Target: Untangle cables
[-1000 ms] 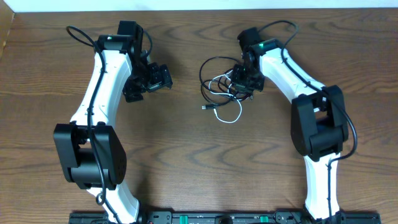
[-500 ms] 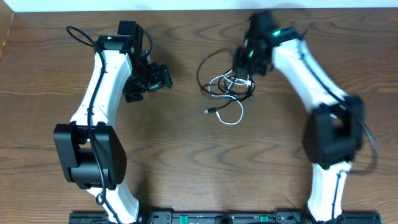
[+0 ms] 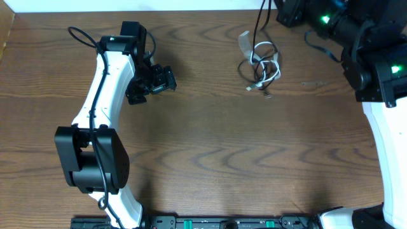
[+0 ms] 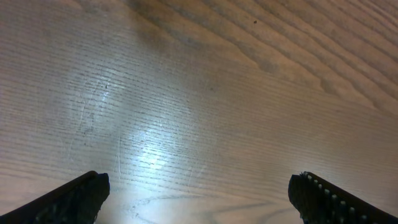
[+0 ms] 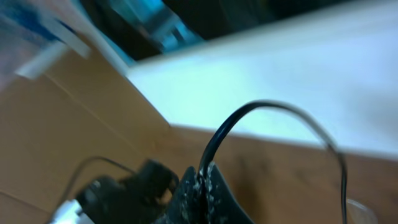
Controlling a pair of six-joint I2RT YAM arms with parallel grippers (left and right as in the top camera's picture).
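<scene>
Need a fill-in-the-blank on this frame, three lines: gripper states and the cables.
1. The left gripper is ___, with only bare table between its fingers.
2. The right gripper is shut on a ___ cable.
3. The cables form one bundle of black and ___ cords.
Missing words: open; black; white.

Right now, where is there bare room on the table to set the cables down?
Widest free patch: the table's middle, between the left arm, the right arm and the near edge. A smaller one lies between the open left gripper and the cables. Crowded: the far right corner, where the right gripper pinches a black cable.
</scene>
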